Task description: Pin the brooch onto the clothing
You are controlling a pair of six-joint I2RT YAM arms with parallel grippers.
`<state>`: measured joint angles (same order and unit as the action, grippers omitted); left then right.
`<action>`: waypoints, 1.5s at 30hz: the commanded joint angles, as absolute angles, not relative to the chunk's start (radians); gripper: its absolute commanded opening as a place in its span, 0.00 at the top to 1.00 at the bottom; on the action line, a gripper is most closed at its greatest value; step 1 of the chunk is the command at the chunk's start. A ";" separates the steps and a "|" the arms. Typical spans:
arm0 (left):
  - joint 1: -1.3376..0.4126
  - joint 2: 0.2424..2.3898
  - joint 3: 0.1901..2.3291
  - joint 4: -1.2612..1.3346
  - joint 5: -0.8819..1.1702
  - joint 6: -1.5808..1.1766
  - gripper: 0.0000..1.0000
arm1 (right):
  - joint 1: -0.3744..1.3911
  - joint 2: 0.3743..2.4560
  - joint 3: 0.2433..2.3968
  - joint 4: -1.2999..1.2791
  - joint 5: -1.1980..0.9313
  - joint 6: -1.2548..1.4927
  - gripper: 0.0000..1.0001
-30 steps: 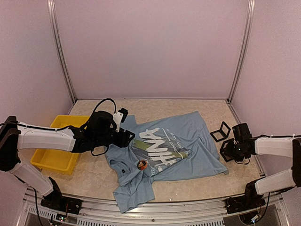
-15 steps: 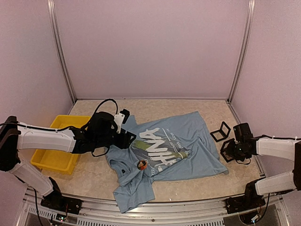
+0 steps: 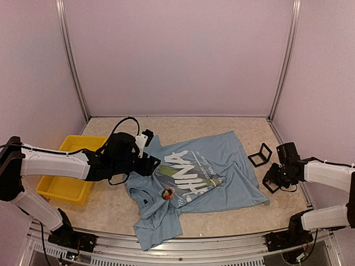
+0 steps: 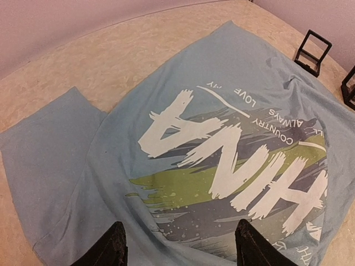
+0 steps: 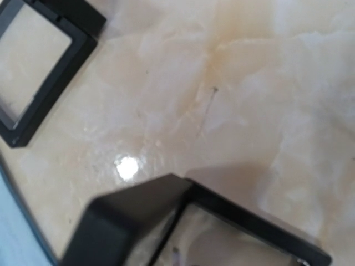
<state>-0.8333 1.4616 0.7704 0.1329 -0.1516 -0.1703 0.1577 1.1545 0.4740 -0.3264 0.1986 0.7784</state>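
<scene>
Lilac walls (image 3: 177, 55), beige marbled table (image 3: 111, 208). Light blue T-shirt (image 3: 205, 172) lies mid-table, mostly flat and front up. It has white "CHINA" lettering over green-yellow brush strokes and small white text. The collar end is rumpled and the near sleeve folded toward the table edge. The brooch (image 3: 166, 193), small, round, orange and dark, sits on the shirt by the collar. The yellow bin (image 3: 66, 172) is left of the shirt. Left gripper (image 4: 180, 249) hovers over the shirt's left shoulder, fingers spread with nothing between. A black frame (image 3: 259, 155) stands just off the shirt's right edge. Right gripper (image 3: 271, 181) is beyond that edge, fingers pressed together. A second black frame (image 5: 222, 216) is close under it; can't tell if they touch.
</scene>
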 commanded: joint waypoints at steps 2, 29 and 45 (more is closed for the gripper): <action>-0.844 1.457 0.782 0.124 -0.173 -0.152 0.37 | 0.164 1.097 0.527 -0.454 0.190 0.777 1.00; -0.842 1.396 0.779 0.127 -0.191 -0.176 0.37 | 0.190 0.889 0.911 -0.511 0.065 0.405 1.00; -0.806 1.250 0.925 0.011 -0.080 -0.274 0.37 | 0.934 1.306 1.065 0.282 0.025 -0.875 1.00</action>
